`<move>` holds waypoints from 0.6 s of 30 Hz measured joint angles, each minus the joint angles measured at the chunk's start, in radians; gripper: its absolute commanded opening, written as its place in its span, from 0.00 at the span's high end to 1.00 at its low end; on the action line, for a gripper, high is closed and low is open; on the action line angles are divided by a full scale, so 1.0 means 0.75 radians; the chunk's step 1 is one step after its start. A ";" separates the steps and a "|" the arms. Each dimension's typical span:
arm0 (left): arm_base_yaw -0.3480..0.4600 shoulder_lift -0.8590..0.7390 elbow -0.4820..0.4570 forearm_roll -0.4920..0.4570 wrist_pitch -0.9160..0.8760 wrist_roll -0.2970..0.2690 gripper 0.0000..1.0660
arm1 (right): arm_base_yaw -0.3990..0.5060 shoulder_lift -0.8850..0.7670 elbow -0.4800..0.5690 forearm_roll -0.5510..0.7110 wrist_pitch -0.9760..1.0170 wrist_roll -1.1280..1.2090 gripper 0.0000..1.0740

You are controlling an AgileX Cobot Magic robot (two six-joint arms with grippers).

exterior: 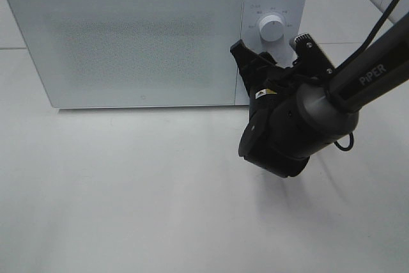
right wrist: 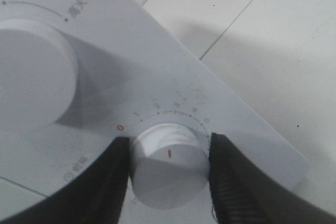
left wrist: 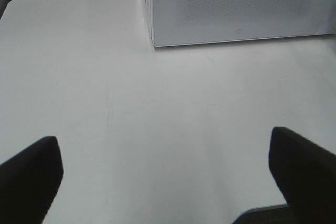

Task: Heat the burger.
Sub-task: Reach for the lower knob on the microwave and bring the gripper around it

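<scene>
The microwave (exterior: 128,43) stands closed at the worktop's (exterior: 128,190) far edge. The burger is not visible in any view. The right gripper (right wrist: 168,139) is clenched on the lower dial (right wrist: 167,174), a finger touching each side, below the upper dial (exterior: 273,28). The left gripper (left wrist: 164,140) hangs released over the worktop, apart from the microwave.

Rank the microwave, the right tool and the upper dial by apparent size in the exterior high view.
1. microwave, largest by far.
2. right tool, closed on the lower dial; it is nearer the camera, so it probably looks oversized.
3. upper dial, smallest.
</scene>
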 measured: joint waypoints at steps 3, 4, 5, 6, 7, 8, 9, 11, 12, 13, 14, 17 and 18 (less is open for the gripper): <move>0.000 0.000 0.000 0.000 0.000 0.000 0.06 | 0.000 0.001 0.000 -0.004 0.000 0.085 1.00; 0.000 0.000 0.000 0.000 0.000 0.000 0.06 | 0.000 0.001 0.000 -0.004 0.000 0.108 1.00; 0.000 0.000 0.000 0.000 0.000 0.000 0.06 | 0.000 0.001 0.000 -0.004 0.000 0.172 1.00; 0.000 0.000 0.000 0.000 0.000 0.000 0.06 | 0.000 0.001 0.000 -0.004 0.000 0.172 1.00; 0.000 0.000 0.000 0.000 0.000 0.000 0.06 | 0.000 0.001 0.000 -0.004 0.001 0.205 1.00; 0.000 0.000 0.000 0.000 0.000 0.000 0.06 | 0.000 0.003 0.001 -0.005 0.001 0.265 1.00; 0.000 0.000 0.000 0.000 0.000 0.000 0.06 | 0.000 0.003 0.001 -0.005 0.001 0.265 1.00; 0.000 0.000 0.000 0.000 0.000 0.000 0.06 | 0.000 0.003 0.003 -0.008 0.001 0.329 1.00; 0.000 0.000 0.000 0.000 0.000 0.000 0.06 | 0.000 0.003 0.004 -0.009 0.001 0.367 1.00; 0.000 0.000 0.000 0.000 0.000 0.000 0.06 | 0.000 0.003 0.004 -0.009 0.001 0.429 1.00; 0.000 0.000 0.000 0.000 0.000 0.000 0.06 | 0.000 0.003 0.004 -0.009 0.001 0.429 1.00; 0.000 0.000 0.000 0.000 0.000 0.000 0.06 | 0.000 0.003 0.004 -0.012 0.001 0.525 1.00; 0.000 0.000 0.000 0.000 0.000 0.000 0.06 | -0.001 0.003 0.004 -0.013 0.004 0.572 1.00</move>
